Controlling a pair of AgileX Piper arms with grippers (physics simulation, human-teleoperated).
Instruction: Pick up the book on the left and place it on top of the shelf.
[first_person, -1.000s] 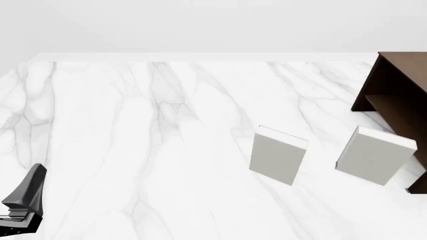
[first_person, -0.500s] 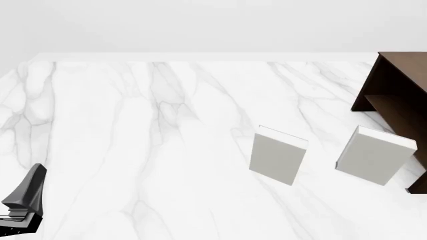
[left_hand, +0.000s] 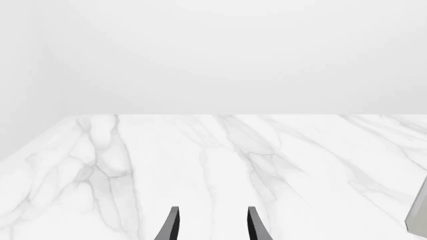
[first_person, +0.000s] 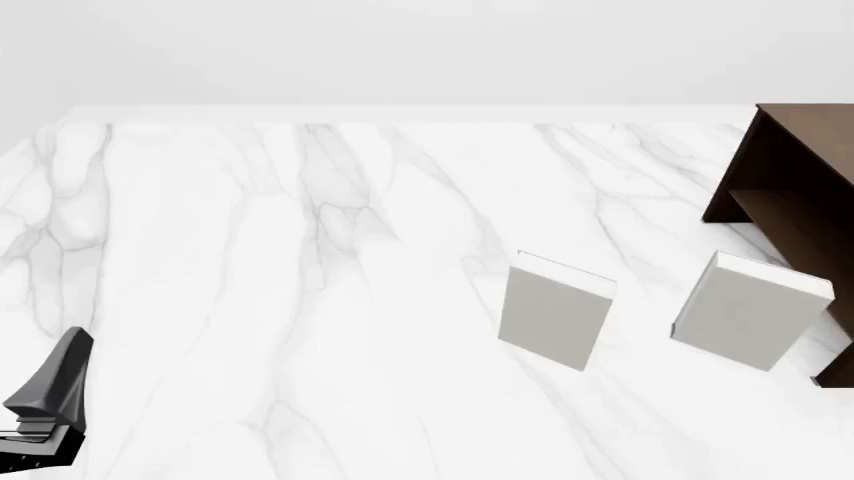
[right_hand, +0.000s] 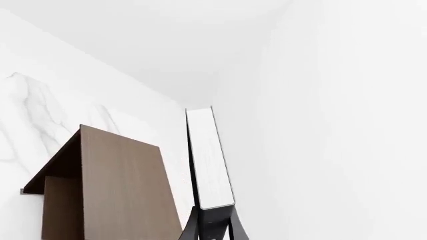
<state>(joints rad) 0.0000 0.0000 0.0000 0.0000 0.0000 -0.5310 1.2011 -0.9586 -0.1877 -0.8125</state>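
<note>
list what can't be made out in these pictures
Right gripper: absent from the front view; the right wrist view's lower edge cuts it to fingertips.
The book: seen edge-on there, so its cover is hidden.
The shelf: cut off by the front view's right edge.
Left gripper: the left wrist view's edge shows only the fingertips.

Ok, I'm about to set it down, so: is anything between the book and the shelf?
Nothing visible. The right gripper holds the book up beside the shelf, and the right wrist view shows only bare space between them. The two pale books stand lower, on the table near the shelf.
</note>
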